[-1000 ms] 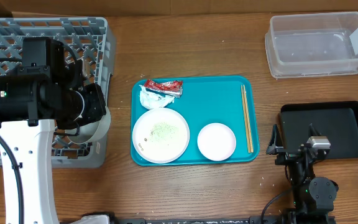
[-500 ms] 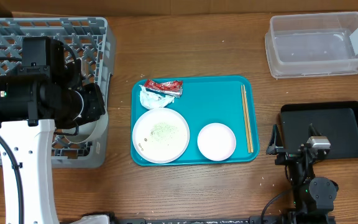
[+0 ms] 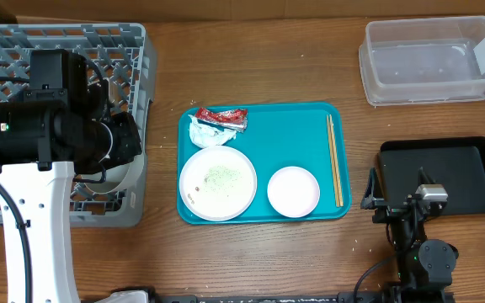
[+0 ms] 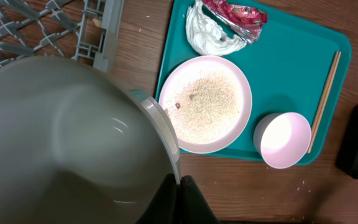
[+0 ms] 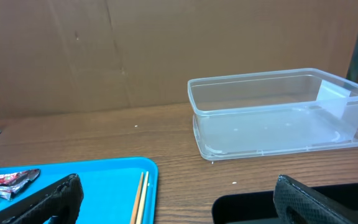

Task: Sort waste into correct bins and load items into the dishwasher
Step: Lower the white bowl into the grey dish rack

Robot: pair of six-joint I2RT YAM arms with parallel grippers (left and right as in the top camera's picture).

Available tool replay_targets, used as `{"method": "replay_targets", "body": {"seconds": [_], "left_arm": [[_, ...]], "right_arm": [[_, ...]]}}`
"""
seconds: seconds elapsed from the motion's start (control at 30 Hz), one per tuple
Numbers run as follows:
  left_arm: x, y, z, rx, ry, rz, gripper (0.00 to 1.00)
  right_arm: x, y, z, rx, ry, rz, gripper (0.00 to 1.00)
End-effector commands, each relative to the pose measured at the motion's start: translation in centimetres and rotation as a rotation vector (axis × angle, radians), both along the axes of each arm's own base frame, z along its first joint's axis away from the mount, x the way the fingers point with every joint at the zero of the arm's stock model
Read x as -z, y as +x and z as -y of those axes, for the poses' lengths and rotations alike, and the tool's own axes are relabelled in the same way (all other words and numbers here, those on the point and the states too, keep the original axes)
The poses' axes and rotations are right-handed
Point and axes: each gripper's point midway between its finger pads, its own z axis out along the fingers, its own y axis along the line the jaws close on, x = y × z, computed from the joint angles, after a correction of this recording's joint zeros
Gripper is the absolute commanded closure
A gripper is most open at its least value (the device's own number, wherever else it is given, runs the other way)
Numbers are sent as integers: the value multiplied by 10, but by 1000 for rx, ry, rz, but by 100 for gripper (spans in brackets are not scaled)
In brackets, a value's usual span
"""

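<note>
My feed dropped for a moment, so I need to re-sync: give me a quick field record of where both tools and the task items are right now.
left tool: shut on rim of grey bowl, at right edge of dish rack
right tool: open, empty, beside black tray
teal tray: plate with crumbs, pink dish, chopsticks, napkin, sauce packet
clear tub: empty
black tray: empty

The left arm (image 3: 49, 135) hides most of the grey bowl (image 3: 129, 172) and part of the dish rack (image 3: 141, 76); the right wrist view's lower edge cuts off the black tray (image 5: 241, 210).
</note>
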Motion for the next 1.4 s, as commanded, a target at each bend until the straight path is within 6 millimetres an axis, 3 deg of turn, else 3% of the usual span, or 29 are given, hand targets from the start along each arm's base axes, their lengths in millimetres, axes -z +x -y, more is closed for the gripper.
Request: {"method": "replay_targets", "body": {"seconds": [0.0, 1.37], "left_arm": [[0, -2, -4, -16, 13, 6, 96], [1, -2, -9, -24, 40, 6, 96]], "right_arm": [[2, 0, 2, 13, -1, 5, 0], [2, 0, 2, 13, -1, 5, 0]]}}
